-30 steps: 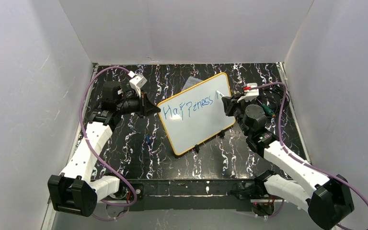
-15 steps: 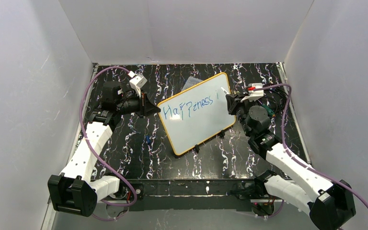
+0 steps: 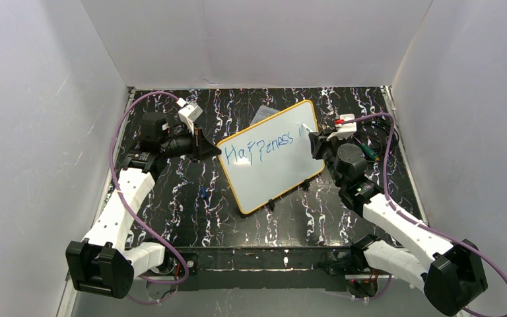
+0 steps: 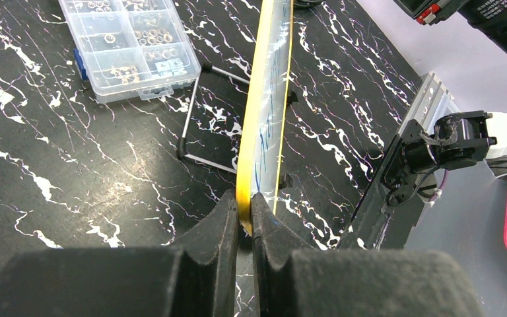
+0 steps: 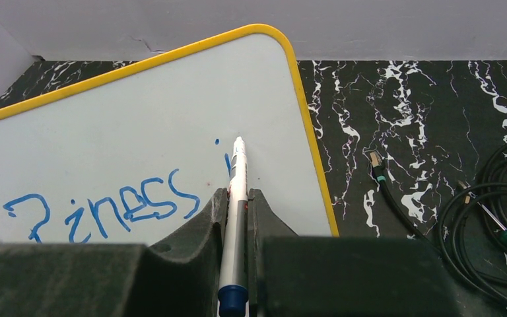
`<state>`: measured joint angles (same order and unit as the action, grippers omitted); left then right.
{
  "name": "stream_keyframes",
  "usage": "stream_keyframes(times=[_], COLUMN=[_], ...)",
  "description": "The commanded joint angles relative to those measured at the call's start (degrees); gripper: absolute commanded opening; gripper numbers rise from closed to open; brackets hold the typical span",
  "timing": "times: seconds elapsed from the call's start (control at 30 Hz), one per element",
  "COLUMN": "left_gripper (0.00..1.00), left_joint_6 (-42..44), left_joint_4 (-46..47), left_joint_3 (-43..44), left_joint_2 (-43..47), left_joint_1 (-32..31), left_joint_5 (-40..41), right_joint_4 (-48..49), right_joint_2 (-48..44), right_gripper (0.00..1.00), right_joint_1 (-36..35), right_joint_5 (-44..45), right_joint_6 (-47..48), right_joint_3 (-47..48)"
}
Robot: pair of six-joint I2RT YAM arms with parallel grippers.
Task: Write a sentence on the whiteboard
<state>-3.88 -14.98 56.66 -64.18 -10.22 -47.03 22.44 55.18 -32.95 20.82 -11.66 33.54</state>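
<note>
left arm (image 3: 120,201) stretched forward, left hand (image 4: 244,221) pinched closed | right arm (image 3: 396,221) stretched forward, right hand (image 5: 237,198) pinched closed

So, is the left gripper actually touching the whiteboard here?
Touching. The left wrist view shows the left gripper shut on the whiteboard, with both fingers pressed against its yellow frame edge and no gap.

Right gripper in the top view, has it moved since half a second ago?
Yes. The right gripper, holding the marker, has shifted slightly left toward the whiteboard's right edge; the whiteboard has stayed put.
</note>
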Motion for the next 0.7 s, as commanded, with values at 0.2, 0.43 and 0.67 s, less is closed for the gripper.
stream_keyframes(times=[0.2, 0.43, 0.67], left_gripper=[0.0, 0.0, 0.0], left_joint_6=[1.6, 1.7, 1.6], left_joint_4=[0.5, 0.6, 0.7], left_joint_3=[-0.2, -0.2, -0.2], left_joint_2=[1.2, 1.3, 1.3], left_joint_1=[-0.4, -0.4, -0.4], left_joint_5=[-2.0, -2.1, -2.3], right_joint_4=[0.6, -2.6, -3.8], right_joint_2=[0.5, -1.3, -2.3], right_gripper=[0.01, 0.01, 0.01], right_joint_1=[0.4, 0.4, 0.4], right_joint_5=[-0.5, -0.8, -1.0], right_joint_6=[0.2, -1.5, -2.5], right_joint_3=[0.3, -1.7, -3.4])
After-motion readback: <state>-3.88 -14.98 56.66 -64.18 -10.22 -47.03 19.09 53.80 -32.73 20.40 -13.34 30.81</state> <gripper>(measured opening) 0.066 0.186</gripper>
